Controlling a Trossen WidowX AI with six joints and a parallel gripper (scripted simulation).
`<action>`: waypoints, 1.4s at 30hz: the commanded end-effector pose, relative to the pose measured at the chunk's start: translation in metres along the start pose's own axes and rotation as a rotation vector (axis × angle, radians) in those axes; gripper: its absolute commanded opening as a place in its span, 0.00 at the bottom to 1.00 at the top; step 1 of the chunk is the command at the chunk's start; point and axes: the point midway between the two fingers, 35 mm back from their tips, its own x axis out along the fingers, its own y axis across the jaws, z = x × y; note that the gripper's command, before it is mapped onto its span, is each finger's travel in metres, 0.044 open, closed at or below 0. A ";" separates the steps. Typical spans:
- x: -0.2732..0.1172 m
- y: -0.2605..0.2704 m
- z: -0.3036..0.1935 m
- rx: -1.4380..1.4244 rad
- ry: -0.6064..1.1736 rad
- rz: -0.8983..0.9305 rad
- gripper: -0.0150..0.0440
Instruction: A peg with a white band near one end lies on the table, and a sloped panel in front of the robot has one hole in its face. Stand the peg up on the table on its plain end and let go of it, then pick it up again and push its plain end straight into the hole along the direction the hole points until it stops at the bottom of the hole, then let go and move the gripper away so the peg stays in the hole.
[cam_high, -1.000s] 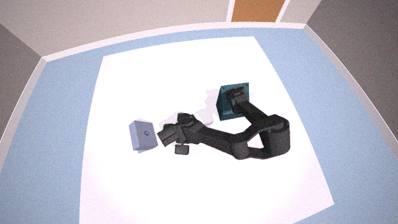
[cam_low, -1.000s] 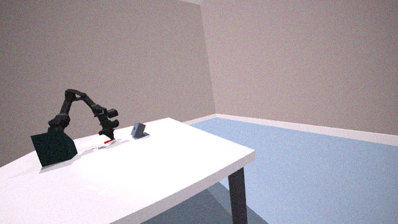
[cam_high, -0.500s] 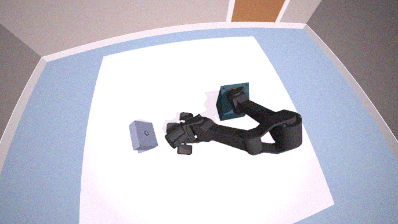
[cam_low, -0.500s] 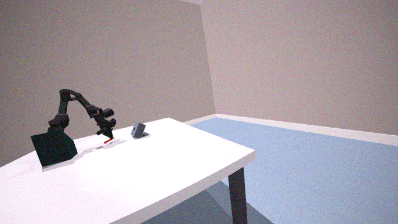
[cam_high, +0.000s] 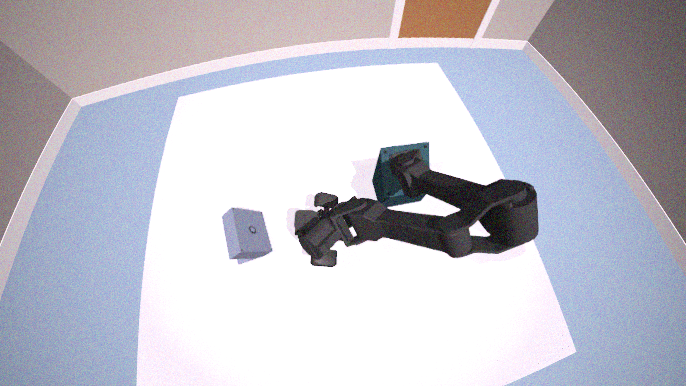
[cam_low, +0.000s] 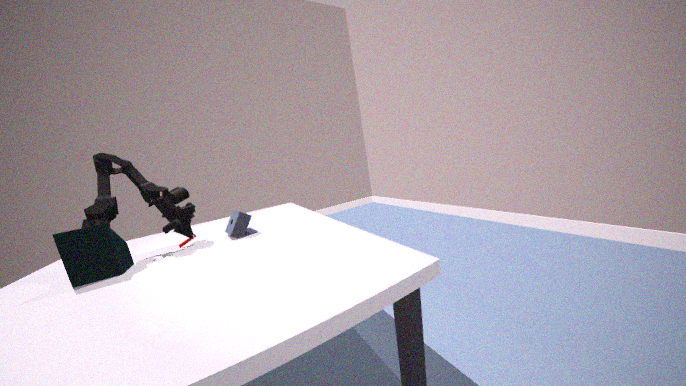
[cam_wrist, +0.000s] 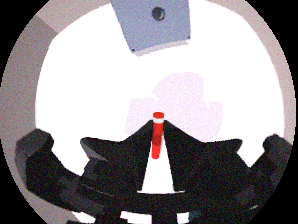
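Note:
My gripper (cam_low: 193, 236) (cam_wrist: 157, 123) is shut on the red peg (cam_low: 185, 242) (cam_wrist: 157, 136) near its white-banded end. The white band (cam_wrist: 158, 120) shows just beyond the fingertips in the wrist view. The peg is tilted, its plain end lower and pointing back toward the robot's base. It looks raised slightly, but whether the plain end touches the table is unclear. In the top view the arm hides the peg. The blue-grey sloped panel (cam_high: 245, 242) (cam_low: 242, 226) (cam_wrist: 150, 32) stands ahead of the gripper, apart from the peg. Its hole (cam_high: 252, 229) (cam_low: 231, 221) (cam_wrist: 158, 13) is empty.
The white table (cam_high: 300, 320) (cam_low: 280, 290) carries everything. The dark teal base block (cam_high: 378, 182) (cam_low: 95, 260) stands behind the gripper under the arm's foot. The arm's shadow lies on the table between the gripper and the panel.

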 end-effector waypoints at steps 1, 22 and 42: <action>-0.003 0.000 0.000 0.002 -0.038 0.001 0.34; -0.014 0.000 -0.009 0.003 -0.220 0.001 0.34; -0.023 0.000 -0.018 0.004 -0.393 0.000 0.34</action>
